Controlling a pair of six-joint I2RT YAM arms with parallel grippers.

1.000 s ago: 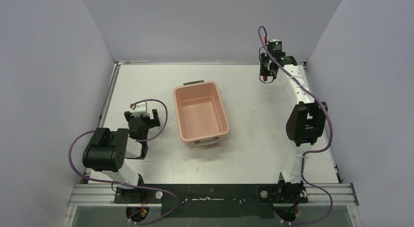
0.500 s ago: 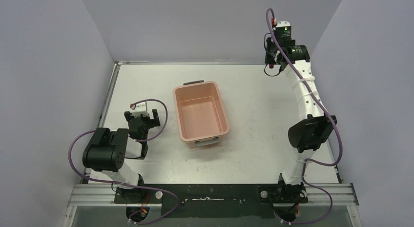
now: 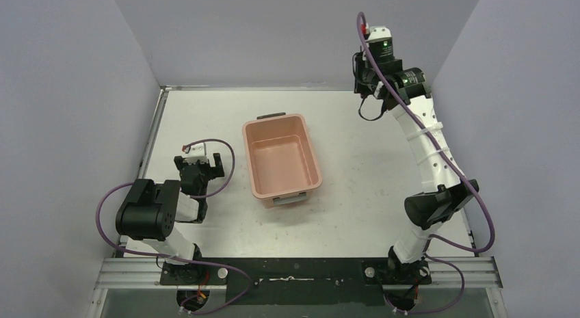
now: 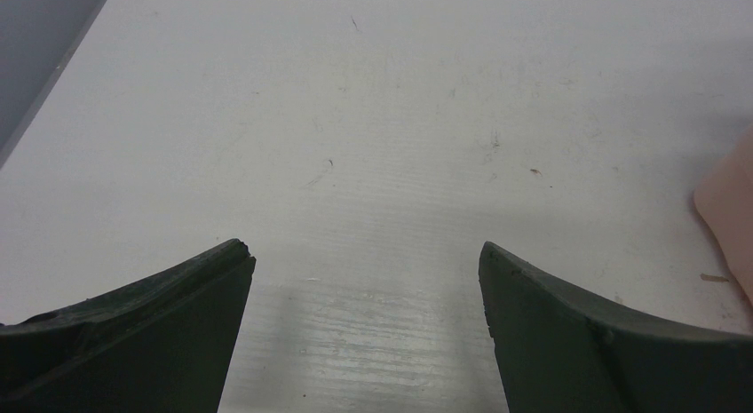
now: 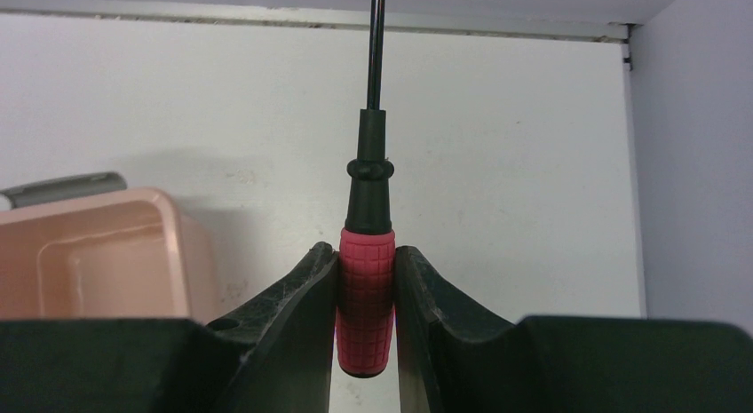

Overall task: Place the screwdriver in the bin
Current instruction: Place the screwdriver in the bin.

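At the far right corner of the worktop (image 3: pixel 362 167), the overhead view shows the right end effector (image 3: pixel 363 92) raised high, well apart from the bin (image 3: pixel 315 169) that sits mid-worktop. What it carries is too small to make out here. The left end effector (image 3: pixel 205 166) sits low, near the bin's left side. From the left wrist, its fingers (image 4: pixel 160 324) stand spread with nothing between them. From the right wrist, the jaws are clenched on the screwdriver (image 5: pixel 366 297) by its red handle, with the black shaft pointing straight ahead. A corner of the bin and its grey handle (image 5: pixel 62 188) lie lower left. I judge the carry should swing left, toward the bases, until the shaft tip is above the bin's interior. It should then lower before releasing, so nothing bounces over the rim.
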